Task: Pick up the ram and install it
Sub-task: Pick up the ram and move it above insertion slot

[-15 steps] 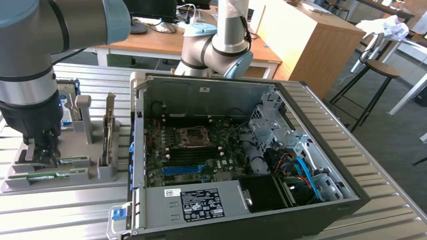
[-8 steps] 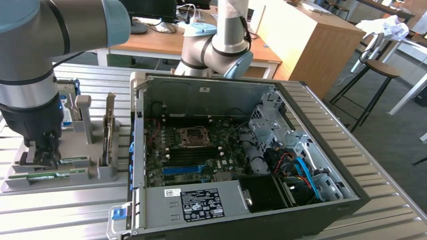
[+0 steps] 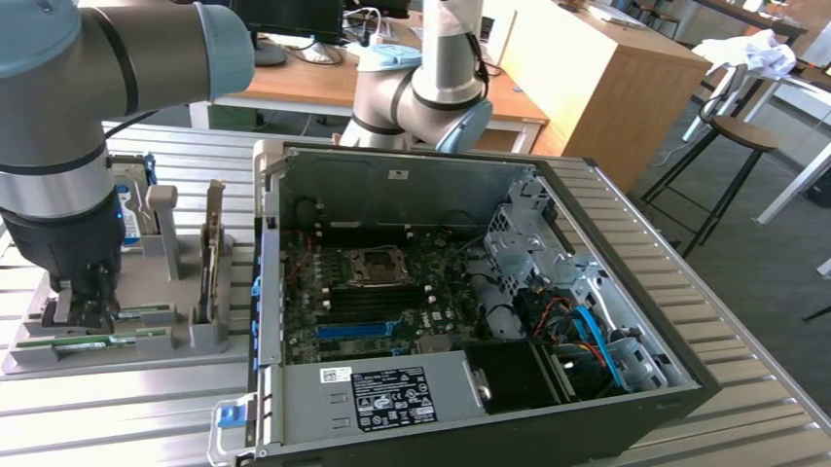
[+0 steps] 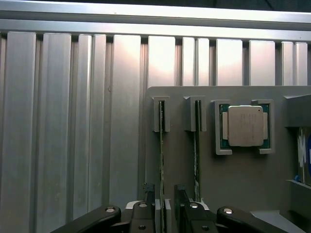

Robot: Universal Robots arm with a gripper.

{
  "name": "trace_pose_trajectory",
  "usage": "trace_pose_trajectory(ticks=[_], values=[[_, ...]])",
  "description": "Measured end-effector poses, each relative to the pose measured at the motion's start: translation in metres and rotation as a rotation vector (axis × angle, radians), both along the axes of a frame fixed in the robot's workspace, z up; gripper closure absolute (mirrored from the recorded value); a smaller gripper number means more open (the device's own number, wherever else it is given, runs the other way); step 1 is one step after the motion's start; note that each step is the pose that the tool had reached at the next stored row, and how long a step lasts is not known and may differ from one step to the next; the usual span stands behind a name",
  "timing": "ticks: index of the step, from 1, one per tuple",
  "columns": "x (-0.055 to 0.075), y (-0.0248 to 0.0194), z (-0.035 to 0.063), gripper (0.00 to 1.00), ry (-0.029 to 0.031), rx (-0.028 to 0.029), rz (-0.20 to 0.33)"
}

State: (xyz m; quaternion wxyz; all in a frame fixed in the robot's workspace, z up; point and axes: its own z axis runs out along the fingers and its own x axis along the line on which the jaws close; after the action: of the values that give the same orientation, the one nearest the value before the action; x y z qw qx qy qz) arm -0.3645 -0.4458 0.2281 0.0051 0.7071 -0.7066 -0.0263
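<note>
In the exterior view, the hand is being held low over the grey holder at about eight o'clock, on the counter at nine o'clock of the open computer case. The ram is sitting on edge in the holder's front slot, partly masked by the arm. In the wrist view, the hand is being kept part open, its fingers straddling the ram with gaps either side, so nothing is being gripped. A second stick and the processor are lying beyond it. The ram is judged light, stiff, thin and fragile, and best pinched across its flat faces. Its chips, label and near end are being hidden.
</note>
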Motion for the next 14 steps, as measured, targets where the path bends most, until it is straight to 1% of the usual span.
trace_pose_trajectory(ticks=[3,4,10,14], values=[[0.0000,0.0000,-0.0001,0.70,0.0000,0.0001,0.000],[0.0000,0.0000,-0.0007,0.70,-0.0001,0.0016,0.000],[0.0000,0.0000,-0.0083,0.70,-0.0002,0.0019,0.000],[0.0000,0.0000,-0.0084,0.70,0.0000,0.0035,0.000]])
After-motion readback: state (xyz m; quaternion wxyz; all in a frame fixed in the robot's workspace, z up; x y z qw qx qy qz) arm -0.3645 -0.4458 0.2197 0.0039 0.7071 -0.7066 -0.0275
